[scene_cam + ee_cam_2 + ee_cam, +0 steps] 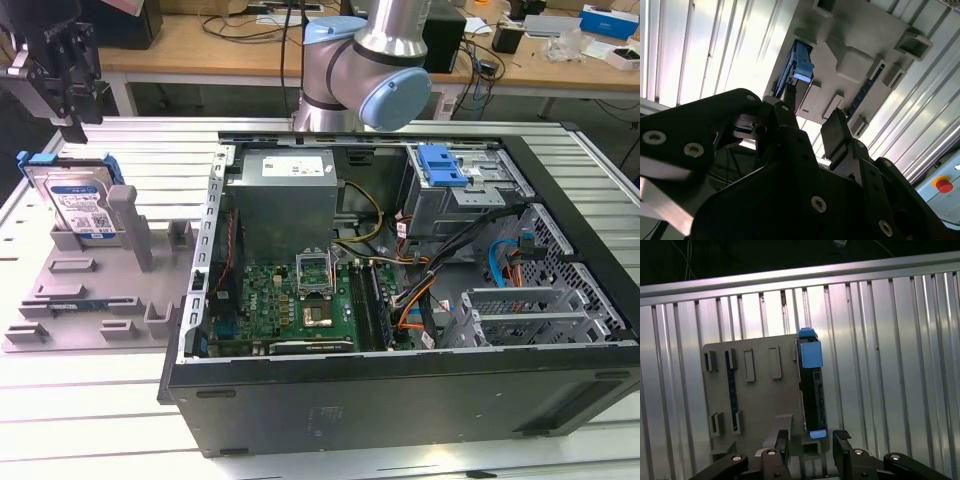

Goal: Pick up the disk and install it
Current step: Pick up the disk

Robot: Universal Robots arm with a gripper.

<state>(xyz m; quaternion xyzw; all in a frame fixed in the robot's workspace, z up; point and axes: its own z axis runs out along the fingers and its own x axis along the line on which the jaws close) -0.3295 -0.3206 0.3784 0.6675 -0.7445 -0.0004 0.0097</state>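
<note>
The disk (80,205) is a silver drive with a white-and-blue label in a bright blue carrier. It stands on edge in a slot of the grey holder plate (90,290), at the exterior view's left. My black gripper (75,125) hangs above it, apart from it. In the first wrist view the disk (812,385) is seen edge-on beyond the gripper (812,440). The fingers stand open on either side of its line with nothing between them. The second wrist view has the gripper (812,117) open too, with the disk's blue end (800,67) beyond it.
An open computer case (400,270) lies on the ribbed metal table (100,400), right of the holder. Its drive bay carries a blue plastic clip (442,165) at the back. The arm's base joints (370,60) rise behind the case. Desks with cables stand beyond.
</note>
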